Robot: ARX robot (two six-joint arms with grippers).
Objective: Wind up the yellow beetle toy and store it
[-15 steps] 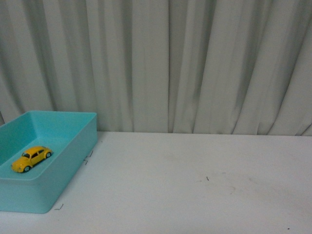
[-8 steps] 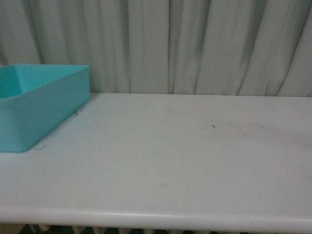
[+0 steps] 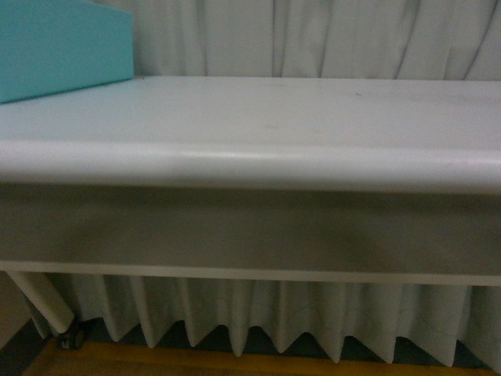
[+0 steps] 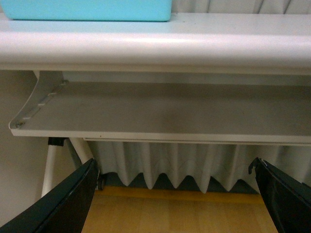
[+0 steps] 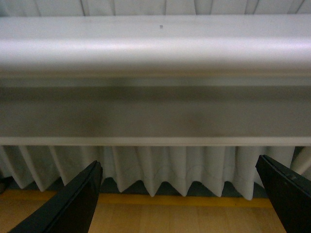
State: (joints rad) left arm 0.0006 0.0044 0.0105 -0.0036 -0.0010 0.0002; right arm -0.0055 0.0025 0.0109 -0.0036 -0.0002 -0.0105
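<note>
Currently: yellow beetle toy not visible, appearance unreadable.
Turquoise bin (image 3: 63, 47) sits at desk (image 3: 250, 117) far-left corner. Left claw (image 4: 177, 194) and right claw (image 5: 180, 199) hang released below the desk edge.

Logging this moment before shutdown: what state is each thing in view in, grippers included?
Turquoise bin: on the table's far left, inside hidden.
Table: its top, front edge and underside show well.
Left gripper: open, empty, below table height.
Right gripper: open, empty, below table height.
Yellow beetle toy: not in view.
</note>
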